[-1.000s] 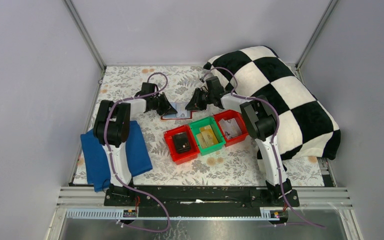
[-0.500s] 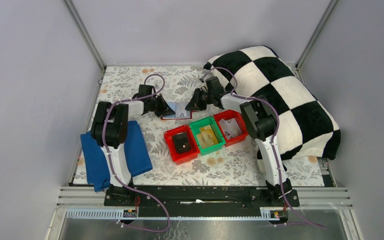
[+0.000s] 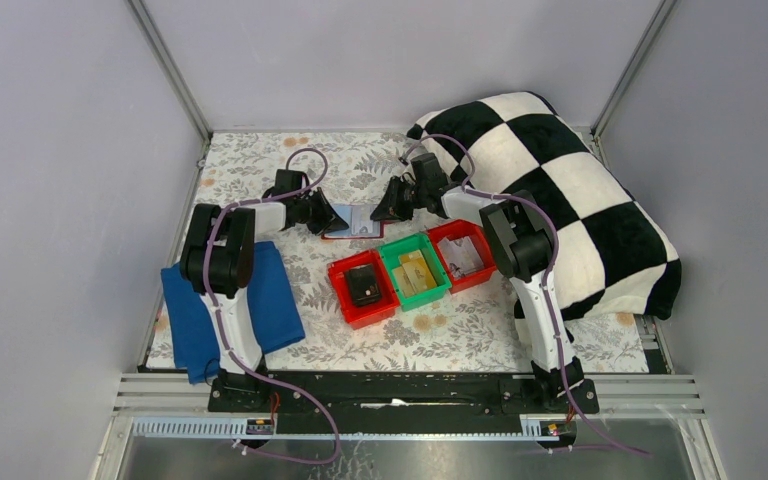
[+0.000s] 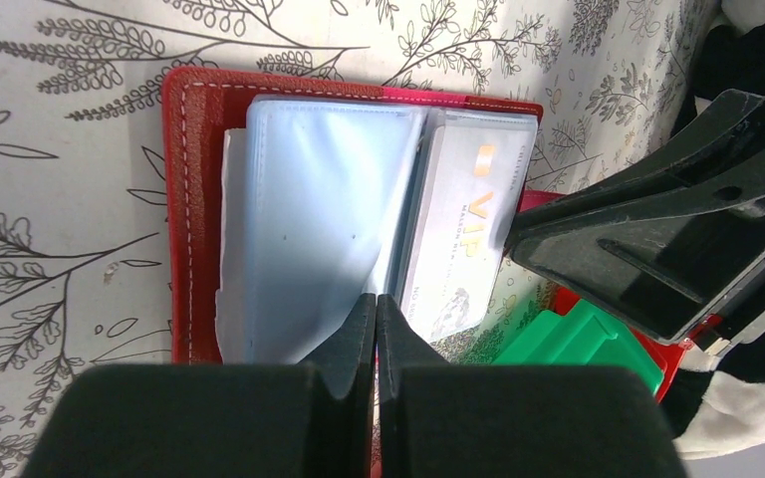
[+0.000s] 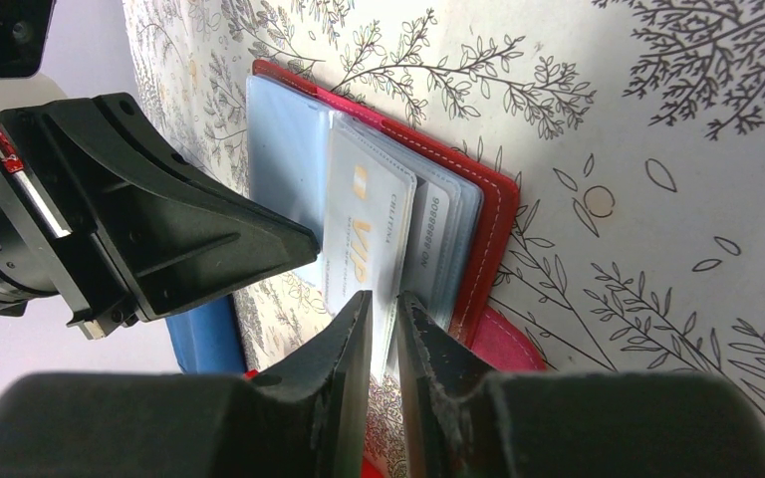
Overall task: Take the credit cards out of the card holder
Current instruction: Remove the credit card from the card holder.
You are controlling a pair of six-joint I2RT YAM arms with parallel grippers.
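Observation:
The dark red card holder (image 3: 358,224) lies open on the floral table between my two grippers. In the left wrist view its red cover (image 4: 187,199) holds light blue pockets (image 4: 319,219) and a pale credit card marked VIP (image 4: 458,234) that sticks out on the right. My left gripper (image 4: 376,302) is shut on the edge of a blue pocket sleeve, which lifts toward the fingertips. My right gripper (image 5: 383,299) is shut on the near edge of the VIP card (image 5: 364,234). More cards (image 5: 438,239) lie tucked under it. The red strap tab (image 5: 513,344) shows beside my right fingers.
In front of the holder stands a red bin (image 3: 340,275) with a small black boxy object, a green bin (image 3: 397,250) with yellow-tan items, and a second red bin (image 3: 450,232). A blue cloth (image 3: 275,300) lies at the left, a black-and-white checked blanket (image 3: 560,180) at the right.
My left gripper has drawn slightly to the left at the holder's edge. The right gripper and the holder have stayed in place.

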